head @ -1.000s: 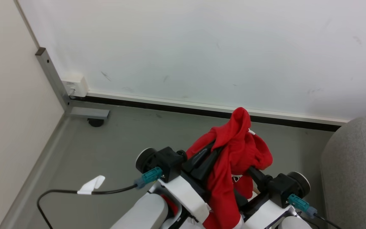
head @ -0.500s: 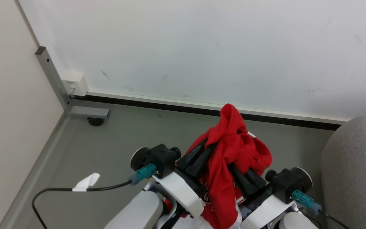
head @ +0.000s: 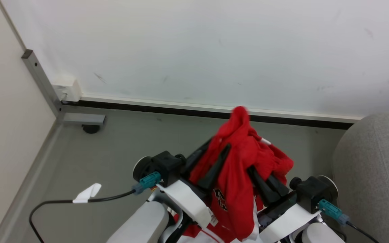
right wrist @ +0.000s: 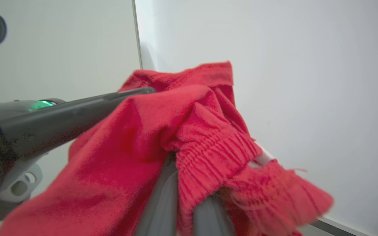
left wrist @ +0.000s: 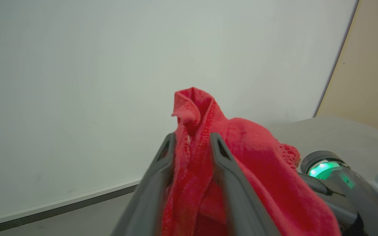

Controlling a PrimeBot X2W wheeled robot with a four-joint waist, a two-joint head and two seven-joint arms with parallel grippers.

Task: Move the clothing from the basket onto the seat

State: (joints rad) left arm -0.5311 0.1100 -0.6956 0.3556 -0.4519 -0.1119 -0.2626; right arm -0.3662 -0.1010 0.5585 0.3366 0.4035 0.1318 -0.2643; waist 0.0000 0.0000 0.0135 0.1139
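The red basketball clothing with white trim (head: 238, 162) hangs in the air between the two arms, above the grey floor (head: 113, 152) and in front of the white wall (head: 198, 50). It is bunched into a peak at the top and drapes down over both wrists, with part of a black-and-white number showing low on the cloth. The left gripper (head: 218, 144) points up and to the right into the bundle. In the left wrist view its two long dark fingers stand a little apart, and a thick fold of hemmed red fabric fills the gap and rises above the tips, as they open to let go of the clothing. The right gripper (head: 259, 173) reaches in from the other side, its fingers close together and their tips buried under the cloth. The right wrist view shows a gathered elastic band running down between them, nipped there. The large grey fabric-upholstered sofa (head: 373, 168) with its rounded edge stands at the right, near the clothing but not touching it. A black cable with a white tag (head: 86, 196) loops above the floor at the left.
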